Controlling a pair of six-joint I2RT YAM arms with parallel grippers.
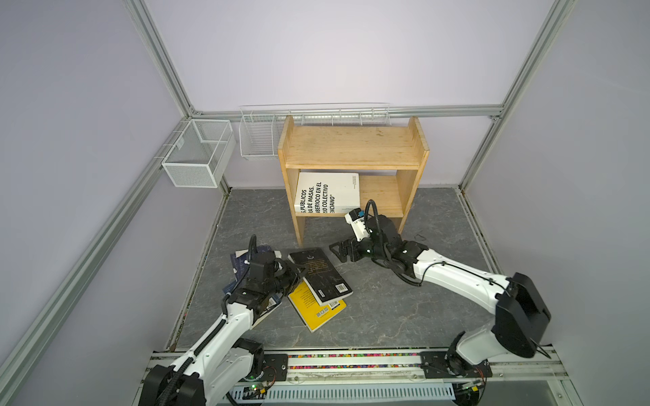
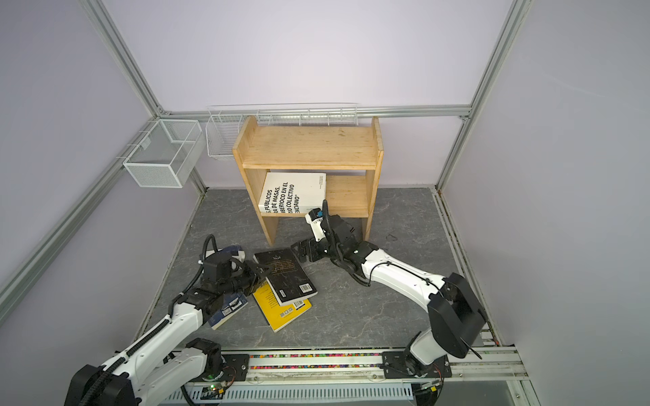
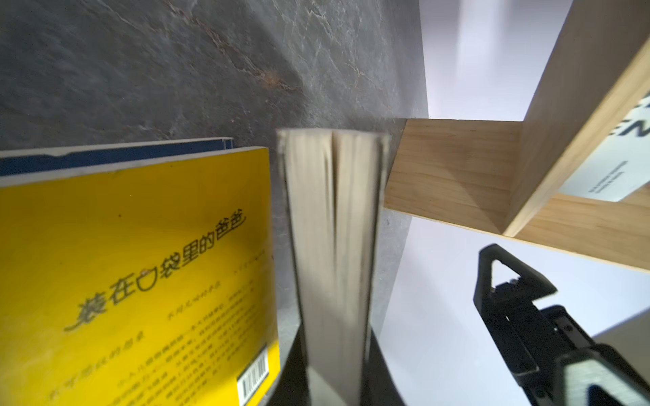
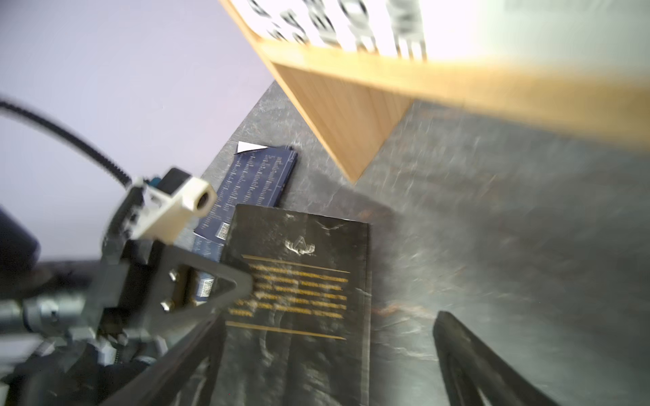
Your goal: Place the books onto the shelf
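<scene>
Top views, read from the left across. The wire baskets (image 1: 197, 158) hang at the left and back walls, well clear of everything. On the table (image 1: 387, 309) the navy books (image 1: 242, 262) sit mostly hidden under the left arm.

Next is the left gripper (image 1: 299, 273). We read it as clamped on the left long edge of the black book (image 1: 322, 277). The left wrist view backs that up, with the page edge running straight out from between the jaws. That book rests across the yellow book (image 1: 314, 311), and its long axis slants from near the shelf's left leg toward the front right.

So the key thing for us is that the shelf (image 1: 351, 147) lies up and to the right of the held book, beyond its far short end. The right gripper (image 1: 343, 251) is the one nearer the shelf, jaws wide and empty. But it sits just off the book's far corner, pretty much on the path.

The white book (image 1: 329, 191) fills the left part of the lower tier. We'd guess the target is the free right part or the bare top board.
</scene>
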